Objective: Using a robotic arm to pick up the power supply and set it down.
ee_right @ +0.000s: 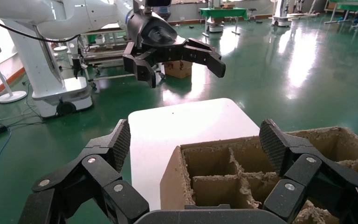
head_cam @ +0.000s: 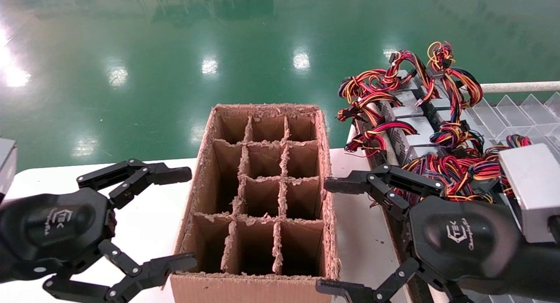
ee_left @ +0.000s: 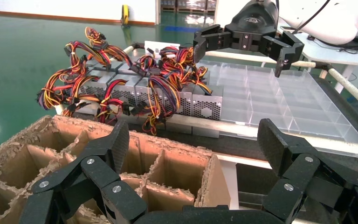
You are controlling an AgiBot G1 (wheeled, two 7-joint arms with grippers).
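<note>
Grey power supply (head_cam: 531, 187) edge-cropped (wires tangled), left tool (head_cam: 186, 217), right tool (head_cam: 326, 235) splayed, empty.

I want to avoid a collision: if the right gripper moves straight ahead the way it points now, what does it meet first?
The right gripper, jaws open, points toward the cardboard box. It would probably meet the box's near side wall or top edge first, though its height above the rim is hard to judge. The left gripper is beyond the box.

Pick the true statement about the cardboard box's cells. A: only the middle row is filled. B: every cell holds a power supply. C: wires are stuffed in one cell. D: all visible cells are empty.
D: the box shows only bare cardboard dividers; the power supplies sit outside it.
</note>
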